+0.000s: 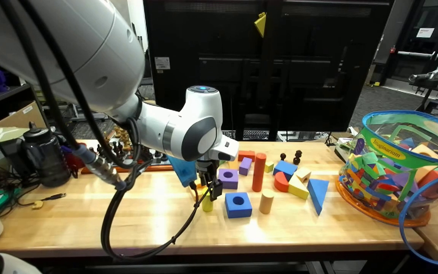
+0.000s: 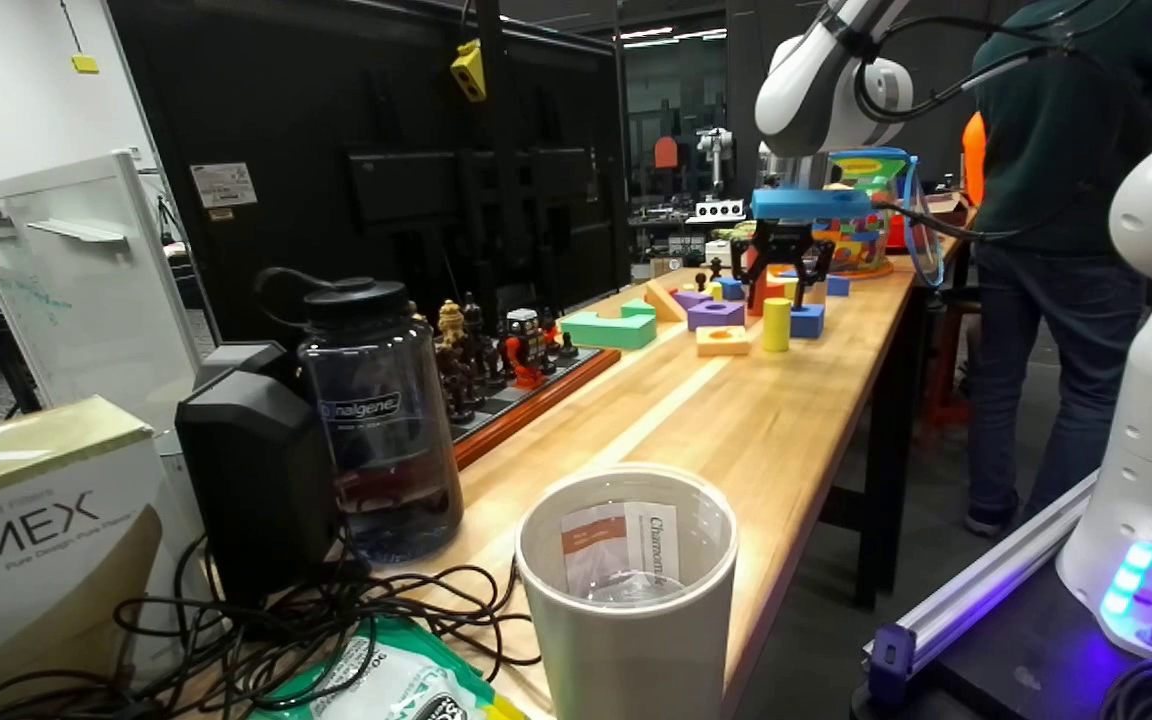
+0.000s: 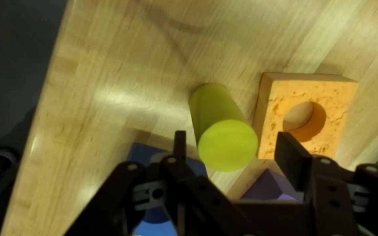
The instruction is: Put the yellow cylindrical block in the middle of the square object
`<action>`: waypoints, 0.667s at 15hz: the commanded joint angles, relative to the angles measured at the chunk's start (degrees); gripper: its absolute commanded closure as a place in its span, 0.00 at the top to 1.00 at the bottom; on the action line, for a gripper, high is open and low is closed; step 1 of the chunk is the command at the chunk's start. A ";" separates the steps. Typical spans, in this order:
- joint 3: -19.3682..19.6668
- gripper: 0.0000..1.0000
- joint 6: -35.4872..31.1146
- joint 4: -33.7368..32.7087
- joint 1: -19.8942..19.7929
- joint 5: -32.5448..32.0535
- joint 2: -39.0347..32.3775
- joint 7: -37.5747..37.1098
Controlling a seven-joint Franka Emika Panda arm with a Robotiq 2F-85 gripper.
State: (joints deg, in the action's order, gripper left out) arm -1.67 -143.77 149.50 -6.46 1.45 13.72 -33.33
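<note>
Yellow cylindrical block (image 3: pixel 223 129), one. Plain; standing upright on the desk (image 1: pixel 291 228), long axis vertical. Position: beneath the tool and, in the wrist view, between its fingertips (image 3: pixel 179 141).

Tool (image 3: pixel 231 137), one, on a single arm (image 1: pixel 108 76). Jaws parted, one finger to the near side of the yellow piece, one to the far side, a gap visible at each; nothing grasped. Whether the tips reach below the block's top is hard to tell, both exterior views being awkward there. By judgement, the coming squeeze runs near to far across the round wall, so that upright axis should sit midway between the fingers.

Square objects, three, each with a round hole. Orange square block (image 3: pixel 335 105): just beside the yellow one, far side, wood showing through its hole. Blue square block (image 1: pixel 238 211): near, to the right. Purple square block (image 1: pixel 228 185): right and farther. Which is intended, uncertain; orange lies handiest.

Containers. Clear tub (image 1: pixel 416 161), right end: heaped with coloured blocks (image 1: pixel 378 186). Pale cup (image 2: pixel 626 660), left end, near edge: packet (image 2: pixel 621 550) lettered Chamomile. Bottle (image 2: pixel 376 430), left: contents dark, unclear. Carton (image 2: pixel 36 500), left: contents hidden.
</note>
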 commanded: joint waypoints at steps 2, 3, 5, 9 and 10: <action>0.34 0.32 -0.35 -0.50 0.13 1.29 -0.28 0.32; 0.35 0.23 -0.35 -0.51 0.13 1.31 -0.24 0.29; 0.32 0.16 -0.26 -0.54 0.16 1.30 -0.16 0.24; -0.49 0.16 1.83 -0.24 0.38 0.09 1.83 -0.40; -0.84 0.16 3.10 -0.20 0.56 -0.26 2.77 -0.36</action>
State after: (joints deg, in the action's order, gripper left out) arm -1.75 -143.59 149.20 -6.32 1.45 13.74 -33.33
